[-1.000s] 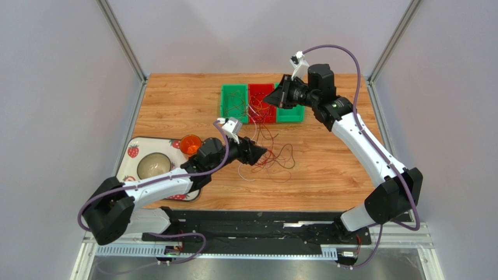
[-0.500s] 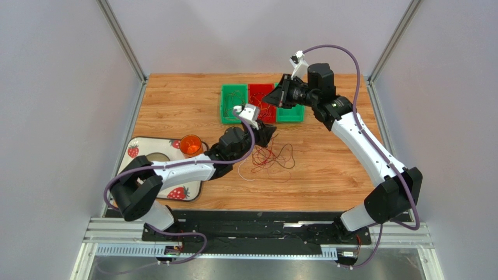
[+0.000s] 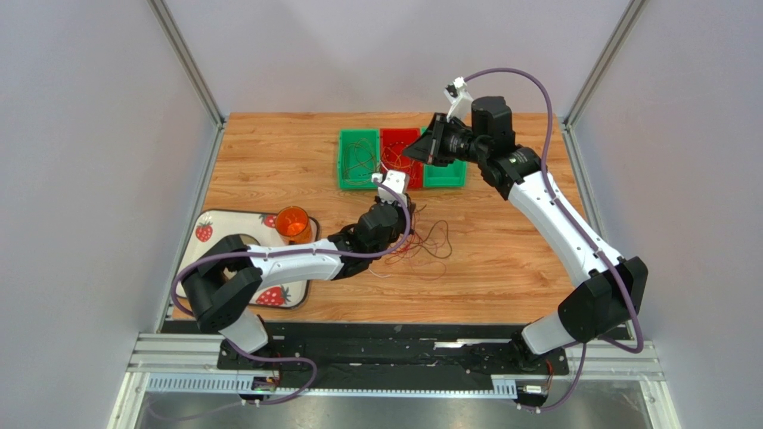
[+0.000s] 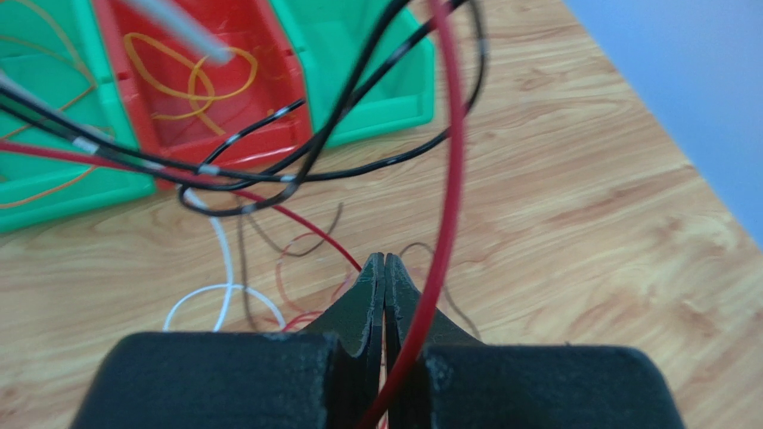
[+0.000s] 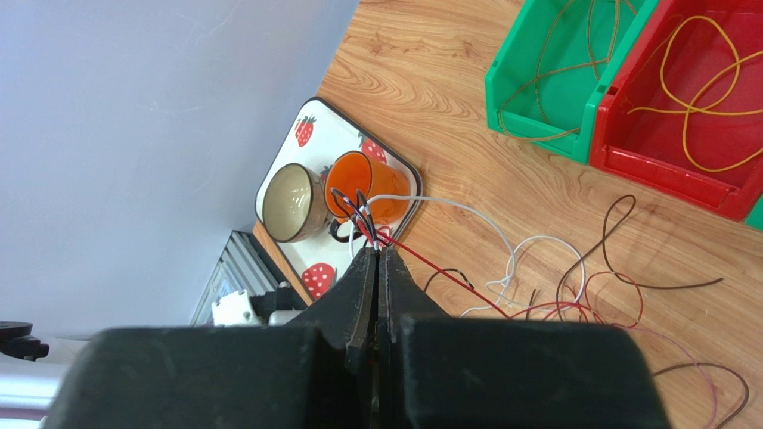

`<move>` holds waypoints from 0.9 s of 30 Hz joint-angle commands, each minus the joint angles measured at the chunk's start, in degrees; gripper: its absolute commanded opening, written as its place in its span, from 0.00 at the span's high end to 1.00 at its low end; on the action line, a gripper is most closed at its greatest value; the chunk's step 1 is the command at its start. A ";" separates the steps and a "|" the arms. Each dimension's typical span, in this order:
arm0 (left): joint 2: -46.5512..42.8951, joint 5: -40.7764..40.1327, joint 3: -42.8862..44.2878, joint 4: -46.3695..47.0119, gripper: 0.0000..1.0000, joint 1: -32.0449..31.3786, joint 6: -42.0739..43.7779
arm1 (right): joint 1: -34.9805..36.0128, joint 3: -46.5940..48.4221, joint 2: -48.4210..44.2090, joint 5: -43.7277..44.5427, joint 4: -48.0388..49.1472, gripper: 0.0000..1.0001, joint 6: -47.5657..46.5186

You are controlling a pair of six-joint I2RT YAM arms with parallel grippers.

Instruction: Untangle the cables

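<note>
Both closed on cables (image 4: pixel 458 179): left hand (image 4: pixel 385 259), right hand (image 5: pixel 376 255)

a: the table (image 3: pixel 501 268) is looking like varnished wood, its grain showing under a soft sheen.
b: and the bins at twelve o'clock?
a: the green bins (image 3: pixel 358 183) and the red bin (image 5: pixel 667 177) are reading as moulded plastic, smooth and glossy.
b: the cables (image 3: pixel 428 239)?
a: they're showing smooth plastic sleeving, faintly shining. the fingers (image 4: pixel 356 313) of the left gripper (image 4: pixel 385 261) are looking matt black, slightly grainy.
b: at eight o'clock?
a: the tray (image 3: pixel 199 250) is gleaming, smooth and printed; the orange cup (image 3: pixel 292 221) is looking translucent and glossy. the rail (image 3: pixel 403 386) at six o'clock is showing bare metal.
</note>
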 commanded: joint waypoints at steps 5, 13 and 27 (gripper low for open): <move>8.31 -5.06 4.35 -9.31 1.00 1.05 -3.78 | -0.08 4.78 -2.06 0.30 -2.10 1.00 0.55; 13.24 -1.11 2.42 -6.68 1.00 2.89 -7.12 | -0.52 11.64 -2.77 1.35 -8.68 1.00 -0.24; 17.10 6.54 -3.83 1.67 1.00 5.71 -11.69 | -5.79 30.87 -0.66 -3.92 -18.71 1.00 -0.25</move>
